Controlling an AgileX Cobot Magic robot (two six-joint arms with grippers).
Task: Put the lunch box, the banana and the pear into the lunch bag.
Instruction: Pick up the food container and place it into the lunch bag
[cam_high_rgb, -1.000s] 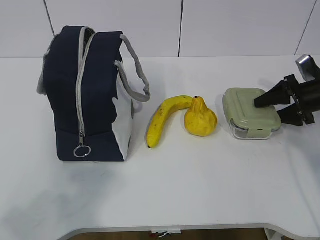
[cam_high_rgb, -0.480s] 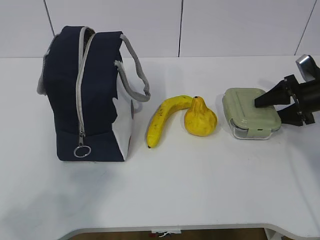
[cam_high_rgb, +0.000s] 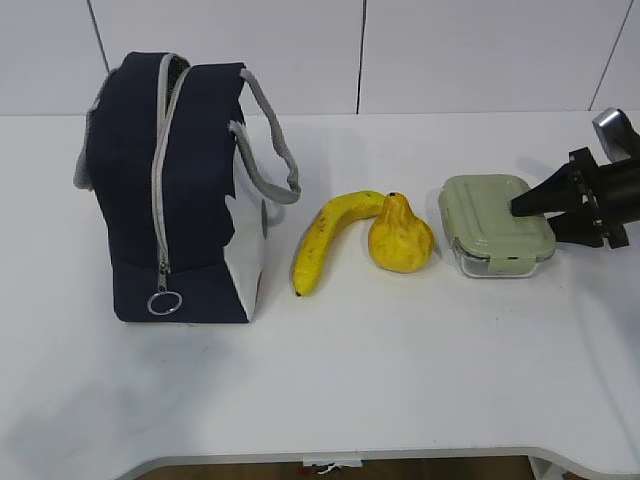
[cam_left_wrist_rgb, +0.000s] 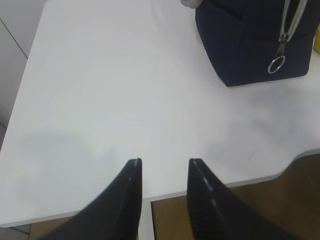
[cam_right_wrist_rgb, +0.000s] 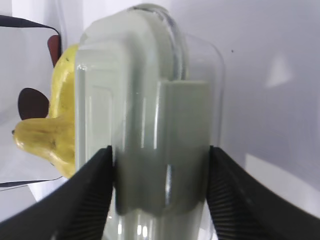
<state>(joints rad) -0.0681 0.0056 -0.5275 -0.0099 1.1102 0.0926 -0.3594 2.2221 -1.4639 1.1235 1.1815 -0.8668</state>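
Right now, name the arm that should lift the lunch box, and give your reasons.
The right. The right gripper already straddles the lunch box, with a finger against each side. The left gripper hangs open over bare table beyond the lunch bag, far from the box.

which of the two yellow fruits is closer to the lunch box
The pear, the squat bulbous one. It sits right beside the lunch box, while the long curved banana lies on the pear's far side, toward the bag.
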